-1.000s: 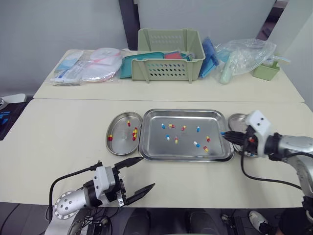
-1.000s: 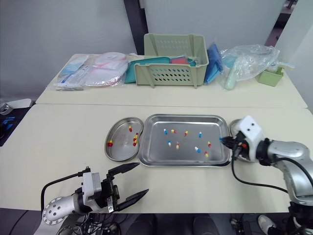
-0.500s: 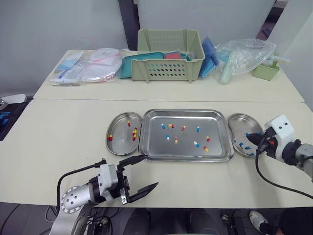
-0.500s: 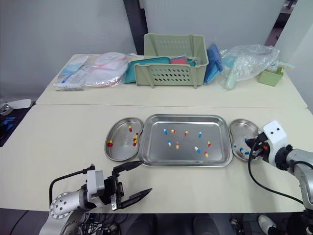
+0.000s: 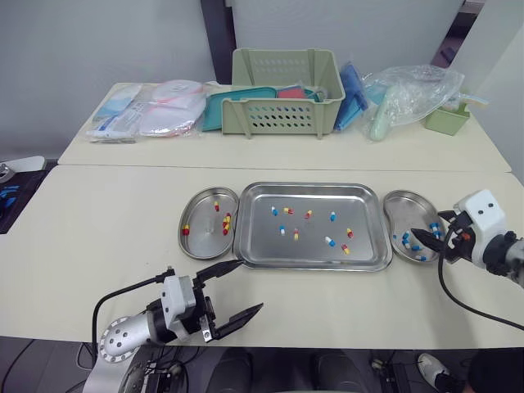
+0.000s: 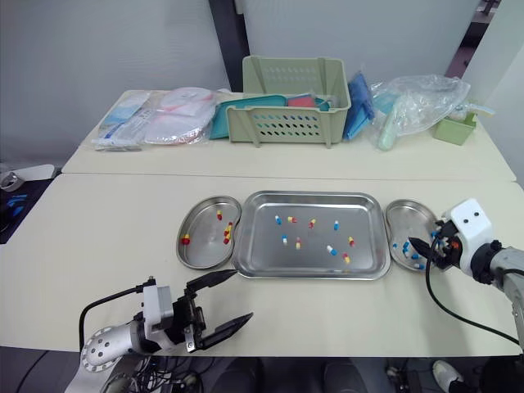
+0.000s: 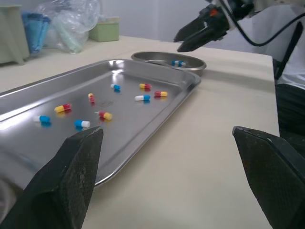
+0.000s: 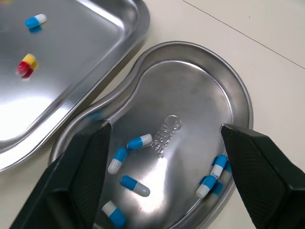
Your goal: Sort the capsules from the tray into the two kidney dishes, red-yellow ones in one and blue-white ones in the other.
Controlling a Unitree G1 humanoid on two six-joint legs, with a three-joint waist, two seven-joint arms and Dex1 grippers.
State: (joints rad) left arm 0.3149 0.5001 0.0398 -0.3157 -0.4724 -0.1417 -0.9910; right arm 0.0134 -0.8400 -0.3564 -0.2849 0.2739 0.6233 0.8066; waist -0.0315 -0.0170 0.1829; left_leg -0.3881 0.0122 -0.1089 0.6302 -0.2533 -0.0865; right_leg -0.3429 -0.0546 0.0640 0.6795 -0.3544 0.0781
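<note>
A steel tray (image 5: 262, 246) in the middle of the table holds several loose capsules, both red-yellow (image 5: 345, 248) and blue-white (image 5: 329, 241). The left kidney dish (image 5: 196, 243) has red-yellow capsules (image 5: 225, 223) in it. In the right kidney dish (image 8: 190, 90) lie several blue-white capsules (image 8: 139, 141). My right gripper (image 8: 165, 126) hovers just above this dish, open, with nothing between its fingers (image 8: 81, 181). My left gripper (image 5: 240, 288) stands open near the table's front edge, short of the tray's front left corner and holding nothing.
On the far half of the table stand a green basket (image 5: 285, 92), wrapped packets (image 5: 155, 110), a clear plastic bag (image 5: 409, 90) and a small green box (image 5: 446, 119). Bare tabletop lies in front of the tray and to the left of the left dish.
My right gripper has moved from the tray's right rim to above the right kidney dish and has opened its jaws. The left gripper has barely shifted and stays open.
</note>
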